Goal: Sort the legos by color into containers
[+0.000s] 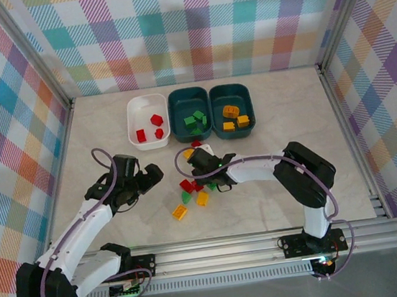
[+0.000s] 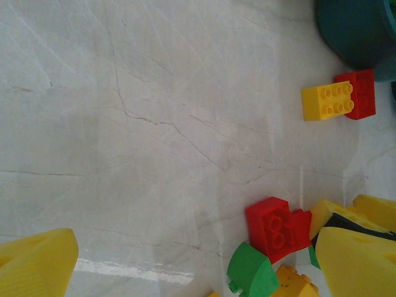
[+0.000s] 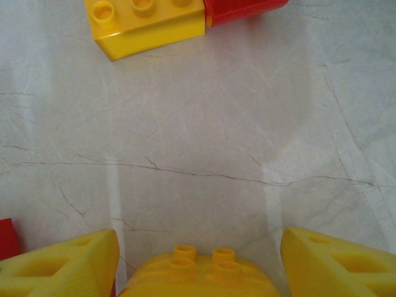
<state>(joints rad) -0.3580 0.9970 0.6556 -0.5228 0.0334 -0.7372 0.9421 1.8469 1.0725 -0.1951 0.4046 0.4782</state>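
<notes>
Three containers stand in a row at the back: a white tub [image 1: 135, 105] with red legos, a teal tub [image 1: 178, 115] with green ones, and a teal tub [image 1: 217, 113] with yellow and orange ones. Loose legos lie mid-table: red [image 1: 186, 186], green [image 1: 187, 195], yellow [image 1: 179, 211], orange [image 1: 202, 198]. My right gripper [image 1: 205, 174] is low over this pile. Its yellow fingers [image 3: 68, 266] straddle a yellow studded brick [image 3: 198, 275] with thin gaps at the sides, so it is open [image 3: 199, 240]. My left gripper [image 1: 149, 177] stands open just left of the pile, empty [image 2: 198, 272].
In the left wrist view a red brick [image 2: 278, 226] and a green curved brick [image 2: 250, 272] lie near the right finger [image 2: 356, 260]. A yellow brick [image 2: 327, 102] and a red one [image 2: 362, 93] sit by a teal tub corner [image 2: 356, 31]. Aluminium rails frame the table.
</notes>
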